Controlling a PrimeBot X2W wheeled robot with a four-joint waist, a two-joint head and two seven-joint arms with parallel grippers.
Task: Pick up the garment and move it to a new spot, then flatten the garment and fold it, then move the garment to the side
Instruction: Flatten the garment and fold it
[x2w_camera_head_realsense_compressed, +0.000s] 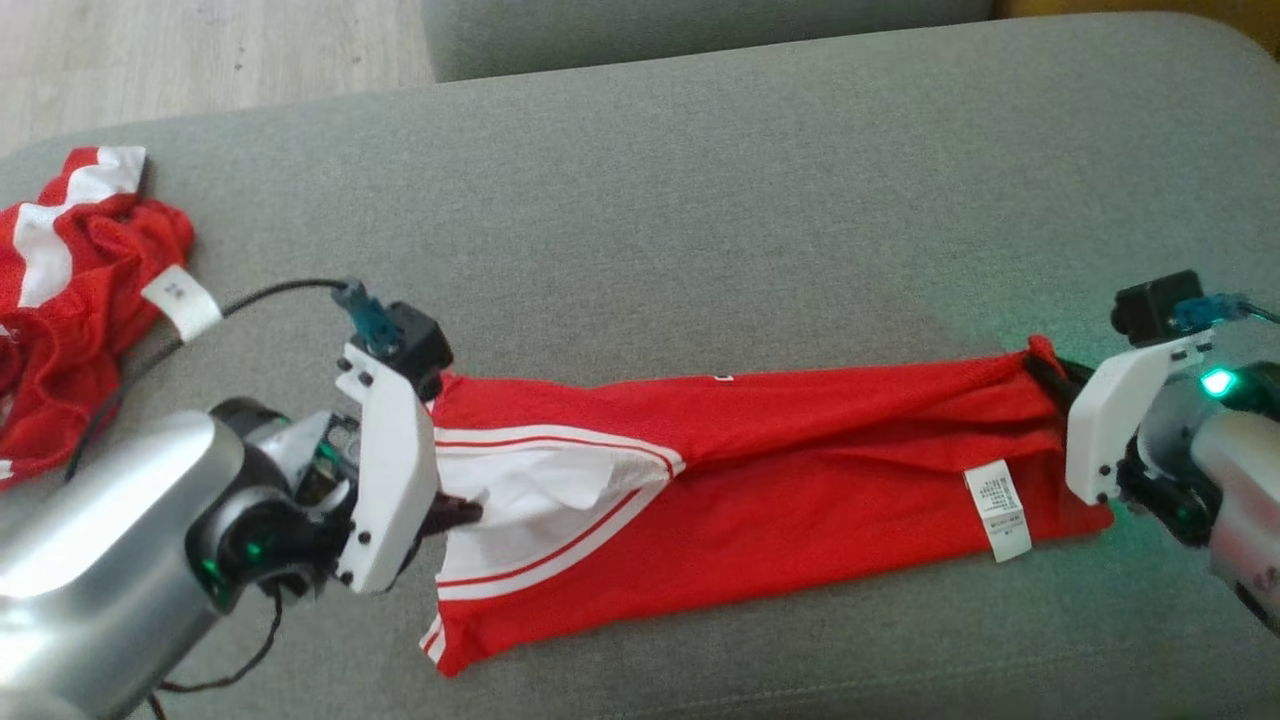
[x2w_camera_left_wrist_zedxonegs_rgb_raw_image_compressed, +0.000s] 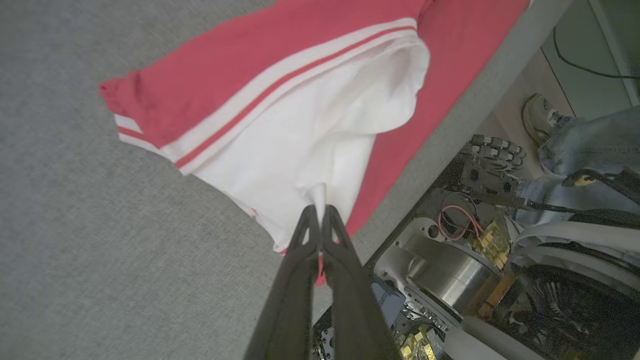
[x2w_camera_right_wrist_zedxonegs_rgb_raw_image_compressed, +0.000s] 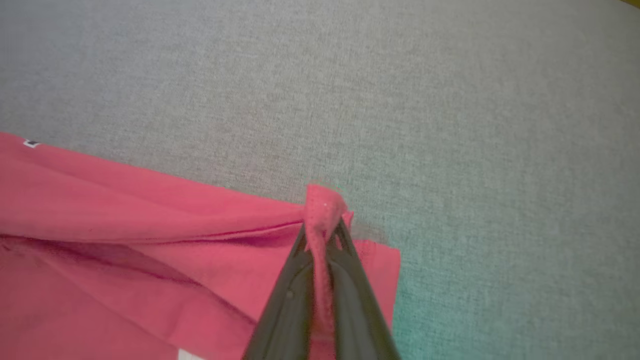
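Two-handedly folding the garment (x2w_camera_head_realsense_compressed: 800, 470) lengthwise, stretched between both fingertip pairs; clamping its white panel in closed left gripper (x2w_camera_left_wrist_zedxonegs_rgb_raw_image_compressed: 318, 212), a red corner in closed right gripper (x2w_camera_right_wrist_zedxonegs_rgb_raw_image_compressed: 322, 232); next, opening both grippers to release the folded layer.

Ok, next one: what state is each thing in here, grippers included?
garment: stretched long across the couch cushion, gripped at both ends, white panel rumpled.
left gripper: shut on the garment's white end.
right gripper: shut on a bunched red corner of the garment.
second garment: crumpled heap at the cushion's left, untouched.
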